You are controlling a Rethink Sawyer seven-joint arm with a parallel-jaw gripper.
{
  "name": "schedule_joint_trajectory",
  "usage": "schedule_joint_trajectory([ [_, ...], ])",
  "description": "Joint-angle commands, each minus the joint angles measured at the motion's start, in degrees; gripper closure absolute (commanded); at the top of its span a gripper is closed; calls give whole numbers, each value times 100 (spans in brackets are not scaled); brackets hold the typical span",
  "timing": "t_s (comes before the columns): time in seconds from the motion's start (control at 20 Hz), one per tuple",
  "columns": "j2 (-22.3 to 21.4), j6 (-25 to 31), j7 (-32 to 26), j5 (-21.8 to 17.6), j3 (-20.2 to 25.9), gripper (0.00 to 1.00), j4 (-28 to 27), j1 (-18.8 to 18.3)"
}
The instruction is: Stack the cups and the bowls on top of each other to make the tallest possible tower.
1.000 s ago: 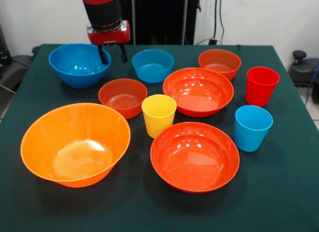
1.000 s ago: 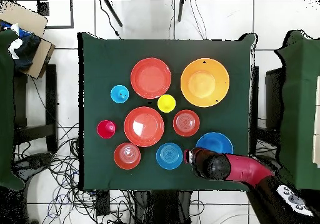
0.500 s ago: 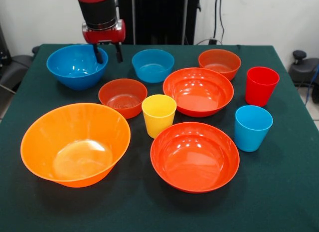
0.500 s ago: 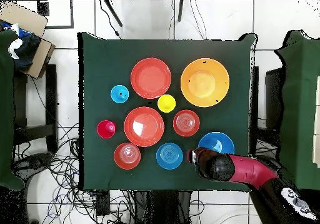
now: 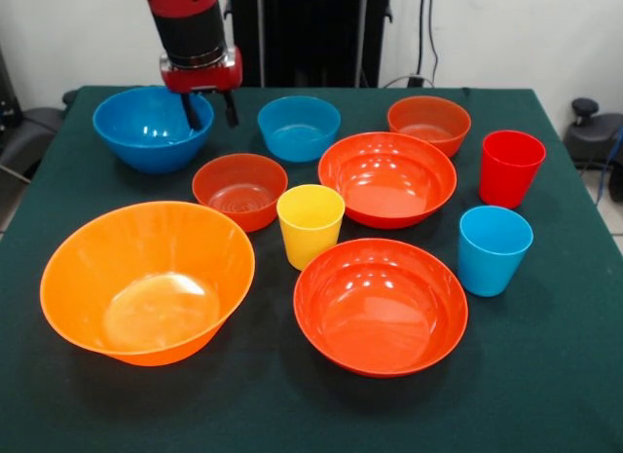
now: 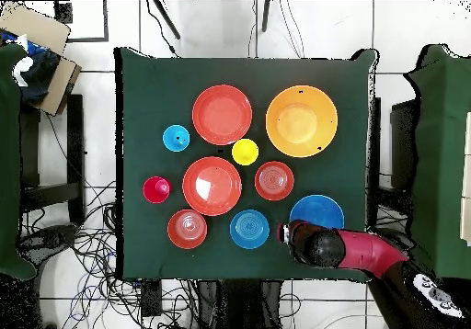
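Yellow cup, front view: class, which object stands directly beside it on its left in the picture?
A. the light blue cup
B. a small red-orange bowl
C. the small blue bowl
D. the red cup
B. The yellow cup stands just right of a small red-orange bowl, their rims nearly touching; the red cup and light blue cup are far off to the right, and the small blue bowl sits behind.

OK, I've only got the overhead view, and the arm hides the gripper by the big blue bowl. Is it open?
Observer: Yes. In the front view the gripper is open, pointing down.
Operator: Where is it against the bowl?
Observer: It straddles the large blue bowl's rim on the side toward the small blue bowl, one finger inside and one outside.
Operator: Is the bowl lifted?
Observer: It looks seated on the table; no gap shows beneath it.
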Motion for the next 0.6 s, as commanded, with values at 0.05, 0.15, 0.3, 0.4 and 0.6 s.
schedule_joint_trajectory([
  [0.05,496,-353,-154,-512,291,0,-604,33],
  [0.15,504,-407,-137,-615,259,0,-619,48],
  [0.3,464,-388,-107,-755,212,100,-680,156],
  [0.4,439,-401,-104,-801,184,100,-701,216],
  [0.6,407,-435,-19,-843,151,100,-726,298],
])
